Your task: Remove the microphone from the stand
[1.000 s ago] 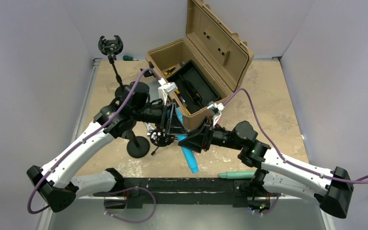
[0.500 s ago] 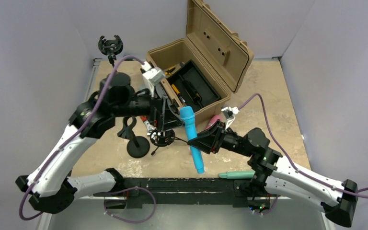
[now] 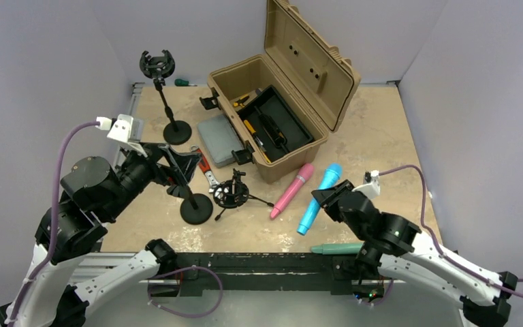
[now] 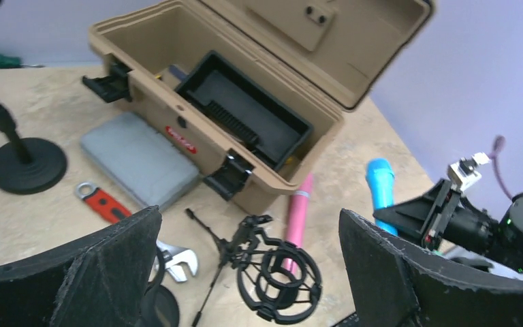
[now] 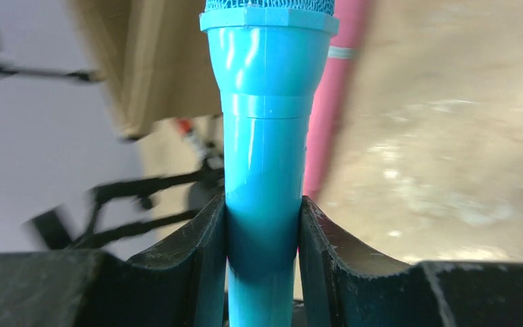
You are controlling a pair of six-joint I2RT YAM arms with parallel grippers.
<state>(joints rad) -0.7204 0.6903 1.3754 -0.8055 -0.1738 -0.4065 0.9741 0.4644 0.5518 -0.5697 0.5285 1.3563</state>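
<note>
The blue microphone (image 3: 329, 175) is clear of the stand and lies slanted just right of a pink microphone (image 3: 293, 191). My right gripper (image 3: 319, 198) is shut on its handle (image 5: 267, 136). I cannot tell whether it rests on the table. The black shock-mount tripod stand (image 3: 233, 193) stands upright on the table with its ring empty (image 4: 277, 270). Left of it, my left gripper (image 3: 180, 170) is open wide with nothing between its fingers (image 4: 248, 231).
An open tan toolbox (image 3: 272, 116) stands at the back centre, a grey case (image 3: 219, 139) by it. A red-handled wrench (image 3: 204, 170), a round-base stand (image 3: 196, 208), a tall stand (image 3: 158, 68) and a green microphone (image 3: 337, 248) are around.
My left gripper has opened and pulled back to the left, away from the stand. My right gripper has carried the blue microphone down and right, beside the pink one.
</note>
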